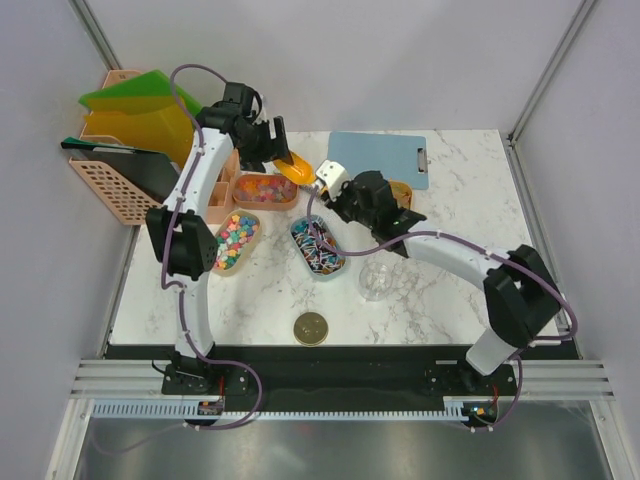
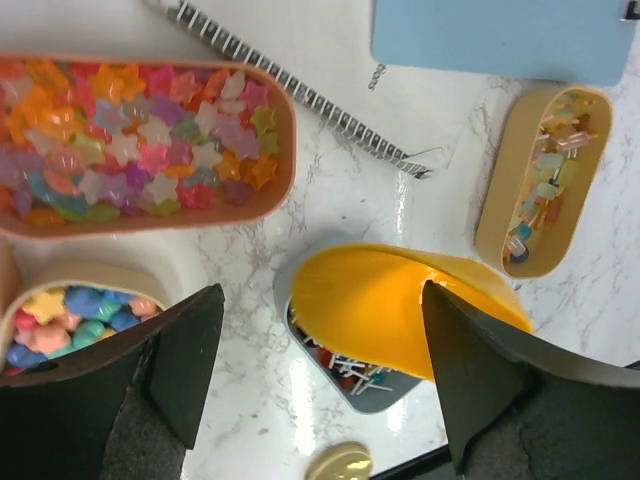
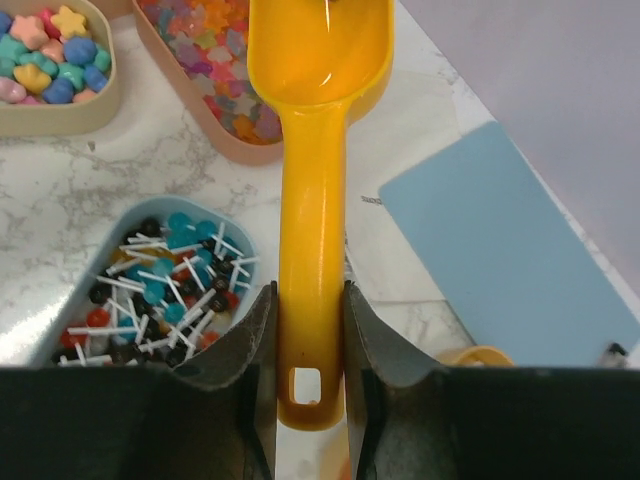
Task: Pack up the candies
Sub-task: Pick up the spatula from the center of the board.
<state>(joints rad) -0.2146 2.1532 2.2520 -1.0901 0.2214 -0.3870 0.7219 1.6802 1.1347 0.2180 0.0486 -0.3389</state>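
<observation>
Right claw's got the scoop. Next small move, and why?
Probably draw the scoop to the right, away from the left claw and the pink tray. The scoop's bowl looks empty and hangs over that tray's end. The left claw is open, holding nothing.

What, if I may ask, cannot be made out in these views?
Top external: right arm hides most of the tan tray.
Left wrist: orange scoop covers most of the blue tray.
Right wrist: top edge cuts off the scoop's tip.
Top external: clear cup contents too small.
</observation>
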